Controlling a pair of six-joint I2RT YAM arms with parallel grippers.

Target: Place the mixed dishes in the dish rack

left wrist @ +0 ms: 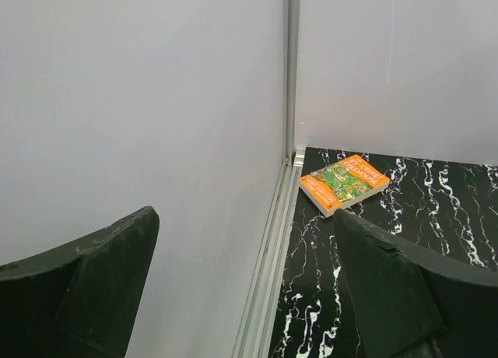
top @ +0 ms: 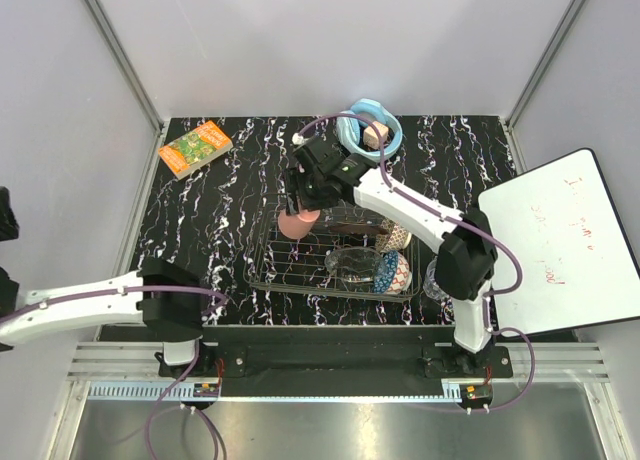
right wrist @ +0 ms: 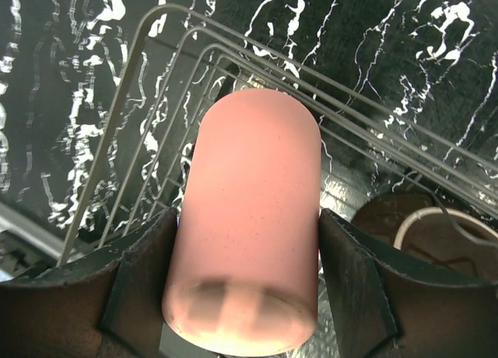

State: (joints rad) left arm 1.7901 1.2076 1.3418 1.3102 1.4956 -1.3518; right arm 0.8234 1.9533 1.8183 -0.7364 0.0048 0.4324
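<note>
Pink cup (top: 298, 224): one item, clamped at its sides between the right fingers (right wrist: 136, 292) and held over the 10 o'clock corner of the dish rack (top: 290, 268). Whether it touches the wires cannot be told.

Dish rack: a thin wire grid, placed on the black marbled surface (top: 240, 195) a little toward 6 o'clock. Toward its 4 o'clock side a clear glass bowl (top: 352, 263) is lodged. Touching that at 3 o'clock is a small blue patterned bowl (top: 394, 272).

Shown by the top view alone:
- the whole rack
- a light-blue bowl (top: 372, 123) at 12 o'clock
- a whiteboard (top: 565, 242) at 3 o'clock

Shown by the right wrist view alone: the fingers pressed flat against the cup (right wrist: 245, 241), with the rack's corner wires (right wrist: 156, 93) beneath it.

Shown by the left wrist view alone: the left fingers (left wrist: 101, 272), set wide apart beside the grey wall. An orange-green book (left wrist: 343, 183) is seen beyond them at 1 o'clock. The same book (top: 195, 147) is logged at 10 o'clock in the top view.

Writing: faint red marks on the whiteboard, not legible. The lettering on the book cover is too small to read.
</note>
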